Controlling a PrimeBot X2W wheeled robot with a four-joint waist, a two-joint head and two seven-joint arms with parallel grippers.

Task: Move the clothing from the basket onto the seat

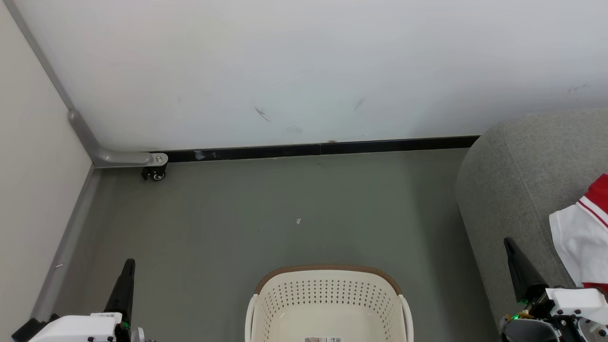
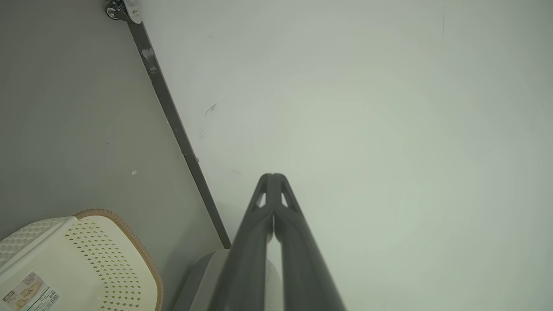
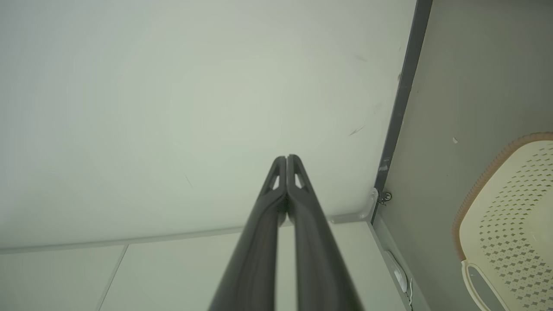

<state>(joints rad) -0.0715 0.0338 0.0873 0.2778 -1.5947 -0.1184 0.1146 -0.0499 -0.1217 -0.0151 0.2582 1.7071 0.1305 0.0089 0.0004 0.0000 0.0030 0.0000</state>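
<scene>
While both claws were held shut and empty, the clothing was seen lying on the seat at the right edge of the head view, a white panel with red-and-white striped trim and red cloth beside it. The right gripper was raised just to the left of that garment, near it but apart from it, and was seen against the seat's grey side. In the right wrist view its fingertips were shown pressed together with nothing between them, pointed at a pale wall. The left gripper was likewise closed on nothing and was placed well apart from the clothing, on the far side of the basket. The basket was set on the grey floor between the two grippers, touched by neither, with its perforated wall and the barcode sticker on its bottom left exposed.
</scene>
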